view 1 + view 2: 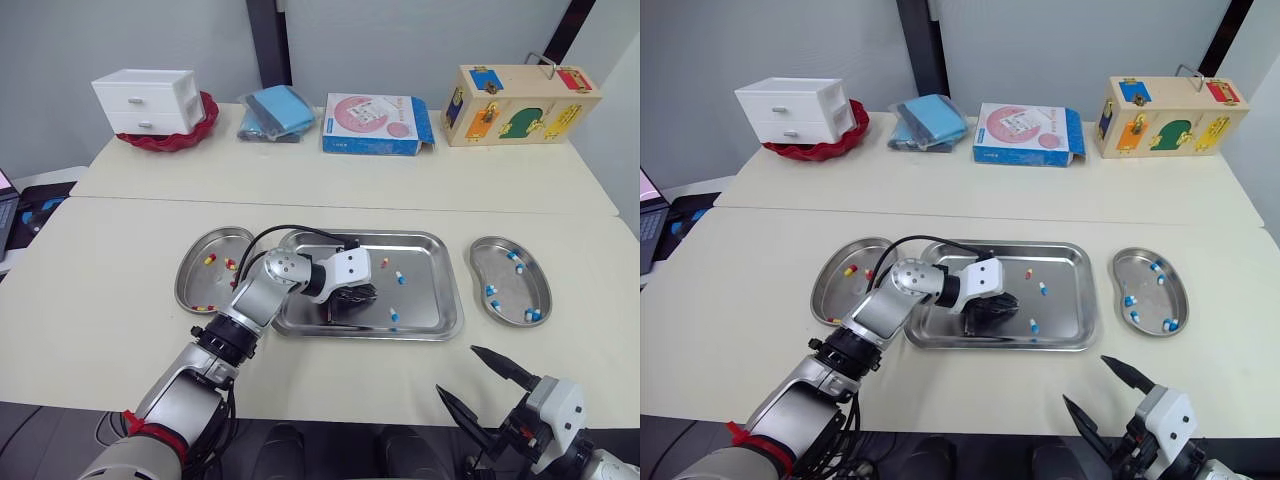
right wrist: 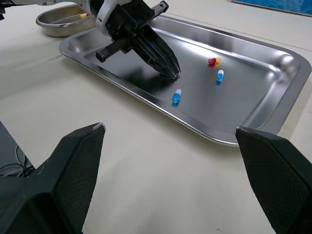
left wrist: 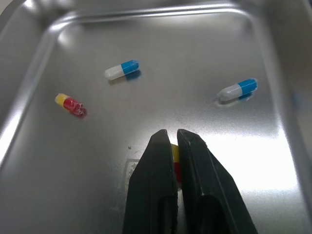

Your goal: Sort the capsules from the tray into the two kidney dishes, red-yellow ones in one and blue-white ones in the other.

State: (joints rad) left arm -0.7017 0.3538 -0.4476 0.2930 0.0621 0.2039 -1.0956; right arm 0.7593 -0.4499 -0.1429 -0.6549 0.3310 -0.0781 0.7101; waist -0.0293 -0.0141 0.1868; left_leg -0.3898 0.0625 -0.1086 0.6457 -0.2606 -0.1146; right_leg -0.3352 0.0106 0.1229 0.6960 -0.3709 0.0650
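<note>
A robotics test lab: pale worktables [image 1: 120, 260] along a bare wall [image 1: 150, 40] carry staged props: a miniature drawer unit [image 1: 148, 100], wooden latch box [image 1: 520, 105], steel tray [image 1: 425, 300].

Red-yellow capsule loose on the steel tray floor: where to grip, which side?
Pinch the loose red-yellow capsule across its middle from straight above, straddling its short axis: it lies flat on the floor of the steel tray, clear of the nearest blue-white capsule.
</note>
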